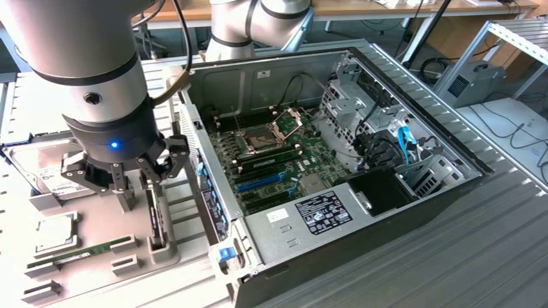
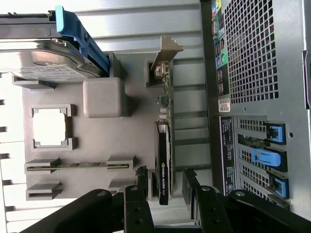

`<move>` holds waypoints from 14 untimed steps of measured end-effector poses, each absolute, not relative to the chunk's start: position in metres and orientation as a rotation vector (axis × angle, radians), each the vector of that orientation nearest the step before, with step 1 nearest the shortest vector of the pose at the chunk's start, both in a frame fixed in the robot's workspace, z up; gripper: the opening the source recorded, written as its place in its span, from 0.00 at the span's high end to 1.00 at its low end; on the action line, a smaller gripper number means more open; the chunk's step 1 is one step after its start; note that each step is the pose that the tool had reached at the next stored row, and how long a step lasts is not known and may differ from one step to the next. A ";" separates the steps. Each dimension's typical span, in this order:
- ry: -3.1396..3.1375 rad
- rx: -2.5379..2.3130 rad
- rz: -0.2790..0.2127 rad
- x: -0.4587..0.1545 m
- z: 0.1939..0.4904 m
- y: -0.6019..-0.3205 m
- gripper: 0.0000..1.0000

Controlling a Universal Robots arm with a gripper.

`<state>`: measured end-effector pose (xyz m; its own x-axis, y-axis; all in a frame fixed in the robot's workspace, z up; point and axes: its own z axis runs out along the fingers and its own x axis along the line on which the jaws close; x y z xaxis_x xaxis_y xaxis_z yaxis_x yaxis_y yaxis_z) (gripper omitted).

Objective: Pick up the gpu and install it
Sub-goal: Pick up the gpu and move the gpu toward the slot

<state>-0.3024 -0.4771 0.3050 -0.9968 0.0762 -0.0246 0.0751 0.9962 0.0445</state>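
Here, the gpu [image 1: 153,212] is stood on edge in a slotted holder [image 1: 158,247] on the desk [image 1: 445,269], at about eight o'clock of the open computer case [image 1: 256,83] in the exterior view. The jaws are spread wide astride the card, and it is not yet gripped. The grasp is judged best made with the card centred, so that both black faces are met squarely together.

Arm [image 1: 90,64] vertical, wrist [image 1: 111,138] pointing straight down; gripper [image 1: 144,187] low, fingers [image 2: 137,206] spread wide, clamping nothing.
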 end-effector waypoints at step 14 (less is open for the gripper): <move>3.113 0.118 0.068 -0.307 0.299 -0.470 0.58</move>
<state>-0.3071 -0.4696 0.2985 -0.9968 0.0762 -0.0244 0.0751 0.9962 0.0444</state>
